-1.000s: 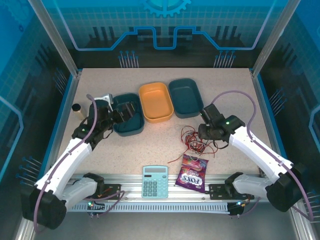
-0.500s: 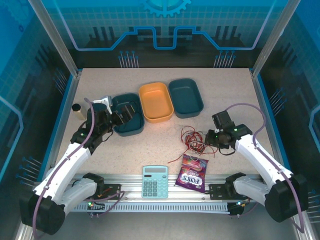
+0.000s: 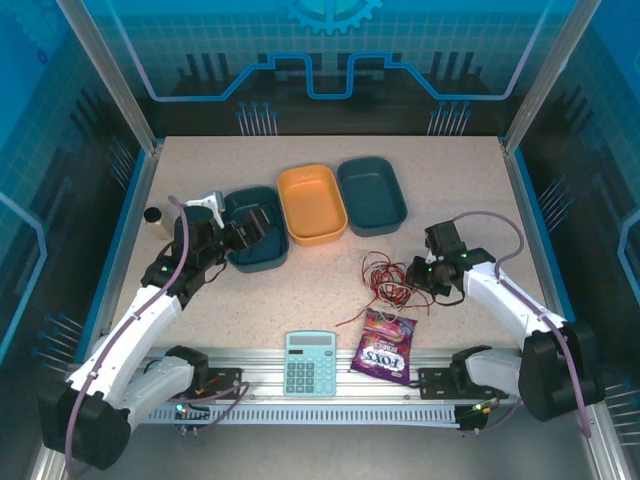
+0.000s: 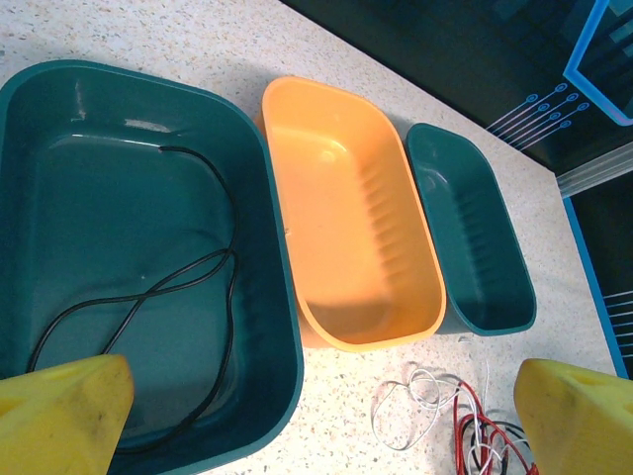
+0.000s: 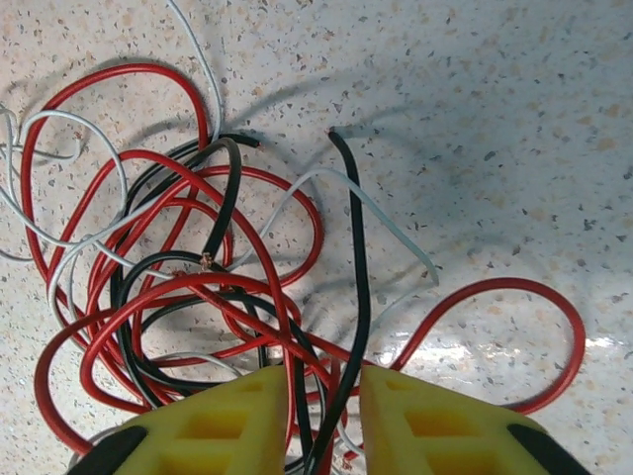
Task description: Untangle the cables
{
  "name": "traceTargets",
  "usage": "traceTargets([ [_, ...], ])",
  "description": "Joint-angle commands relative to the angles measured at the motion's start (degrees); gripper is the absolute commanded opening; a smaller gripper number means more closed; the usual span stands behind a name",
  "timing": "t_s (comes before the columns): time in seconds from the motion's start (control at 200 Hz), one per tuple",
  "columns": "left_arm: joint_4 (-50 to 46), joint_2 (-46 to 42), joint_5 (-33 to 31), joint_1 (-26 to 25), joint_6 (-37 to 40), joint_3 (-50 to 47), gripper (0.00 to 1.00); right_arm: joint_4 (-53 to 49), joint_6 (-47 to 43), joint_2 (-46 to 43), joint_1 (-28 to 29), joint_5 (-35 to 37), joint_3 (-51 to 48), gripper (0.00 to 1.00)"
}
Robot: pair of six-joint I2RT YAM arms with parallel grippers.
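Picking at the cables: right end effector is straddling black and red strands, whether clenched I cannot tell. Next is calling for pinching one, pulling slowly.

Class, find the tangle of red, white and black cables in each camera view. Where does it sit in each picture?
Top external: cable tangle right of centre, at the right gripper.
Left wrist: cable tangle at bottom edge, right of centre.
Right wrist: cable tangle across left and centre.
Shared landmark: the speckled table.
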Motion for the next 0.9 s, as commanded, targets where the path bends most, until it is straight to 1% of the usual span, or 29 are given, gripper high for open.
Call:
traceTargets([
  [0.0, 0.51, 0.2, -0.07, 0.02, -0.69, -0.46, 0.99, 2.17, 0.5, 0.4, -0.76, -1.97, -0.87, 0.2],
  [0.11, 0.37, 0.23, -0.15, -0.02, -0.6, -0.39, 0.99, 2.9, 0.3, -0.75, -0.73, -2.57, -0.96, 0.08],
  [0.18, 0.34, 0.23, -0.08, -0.02, -0.58, -0.26, 0.99, 3.47, 0.15, -2.62, -0.71, -2.79, -0.9, 0.03],
  [0.305, 0.23, 0.27, -0.03, -0.02, -0.6, -0.21, 0.99, 3.74, -1.42, -6.48, -0.46, -2.8, 0.11, 0.02],
  [0.425, 0.42, 0.24, 0.52, -0.02, -0.43, 0.04, 0.99, 3.67, -4.22, -10.47, 1.45, -1.66, 2.01, 0.02],
  [0.61, 0.92, 0.01, 2.49, -0.19, 0.95, 0.49, 0.99, 0.71, -9.87, -13.7, 7.53, 5.77, 7.25, 0.01],
  [0.735, 1.47, -0.43, 4.41, -0.38, 2.27, 0.84, 0.99, -1.21, -14.18, -13.13, 13.01, 12.16, 11.11, 0.0],
  [0.765, 1.77, -0.56, 4.81, -0.46, 2.38, 0.75, 0.99, -1.49, -15.04, -12.86, 14.14, 13.49, 13.44, 0.0],
  [0.896, 4.12, -0.71, 7.87, -0.55, 2.64, 0.22, 0.99, -1.32, -17.99, -11.33, 17.64, 16.24, 17.05, 0.0],
])
